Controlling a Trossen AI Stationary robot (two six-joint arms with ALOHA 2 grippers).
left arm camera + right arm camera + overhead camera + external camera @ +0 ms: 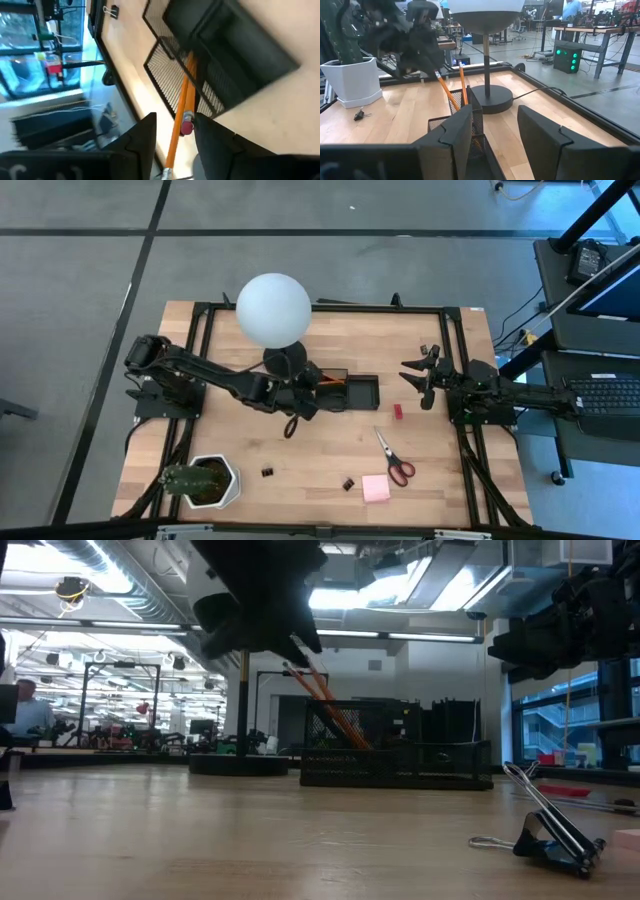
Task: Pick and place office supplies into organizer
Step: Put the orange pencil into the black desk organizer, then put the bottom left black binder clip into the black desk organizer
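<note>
The black mesh organizer [352, 394] stands mid-table beside the lamp base. Two orange pencils [184, 102] lean in its left compartment [454, 107], tips down and eraser ends up. My left gripper [175, 125] hovers over them, open, one finger on each side of the eraser ends with a gap left. My right gripper [418, 377] waits open near the table's right edge. The red block [397, 411], red-handled scissors [393, 460], pink sticky pad [376, 488] and binder clips [268, 472] lie flat on the table.
The white globe lamp [273, 310] on its round black base [487, 100] stands just behind the organizer. The plant in its white pot [205, 482] sits at the near left corner. A binder clip [550, 840] lies close to the low camera. Bare wood lies between organizer and scissors.
</note>
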